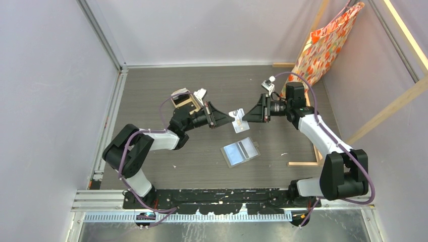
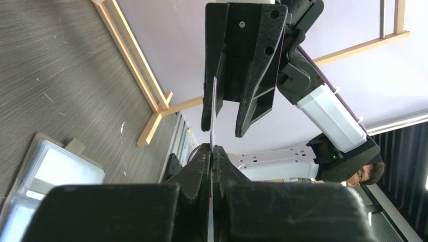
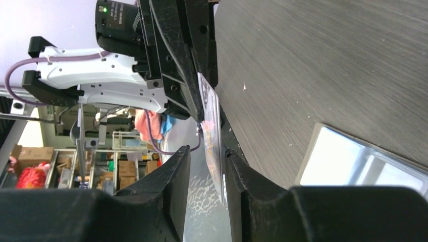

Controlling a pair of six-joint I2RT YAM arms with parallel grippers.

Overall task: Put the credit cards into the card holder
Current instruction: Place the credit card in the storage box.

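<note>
The left fingers (image 2: 202,164) are pressed fully together on one edge of a credit card (image 2: 214,108), which stands out from their tips, held up in the air. The right fingers (image 3: 174,169) face them from the opposite side and stand partly apart, with the free end of the card between them. The card lies close against one right finger, and a clear gap shows to the other. The card holder (image 1: 241,153) lies opened flat on the bench (image 1: 166,85), beneath the place where both pairs of fingers meet, its pale sleeves facing up.
</note>
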